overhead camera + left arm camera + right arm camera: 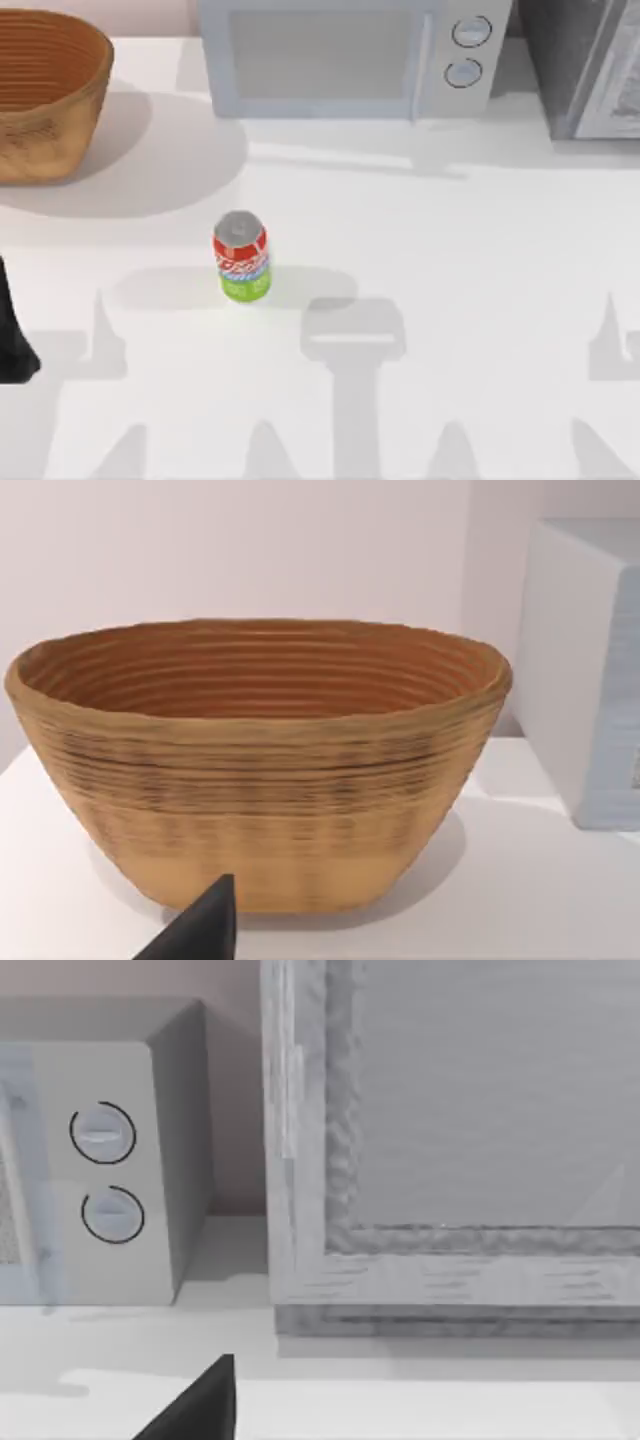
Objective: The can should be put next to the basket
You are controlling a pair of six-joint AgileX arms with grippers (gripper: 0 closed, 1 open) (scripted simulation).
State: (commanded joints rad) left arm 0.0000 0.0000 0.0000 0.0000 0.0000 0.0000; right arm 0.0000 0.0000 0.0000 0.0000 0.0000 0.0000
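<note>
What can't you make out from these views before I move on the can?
- Basket: top view's left edge cuts it off; its floor is hidden behind its wall in the left wrist view.
- Left hand: one dark tip at the frame edge; opening unreadable.
- Right hand: likewise.
- Can lettering: too small to read.

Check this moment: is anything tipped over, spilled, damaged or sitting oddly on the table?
Nothing stands out. The can stands upright in the open, apart from everything. The basket sits upright at the table's far left with no damage showing, and the microwave and the grey cabinet line the back edge squarely. No spill marks the table.
</note>
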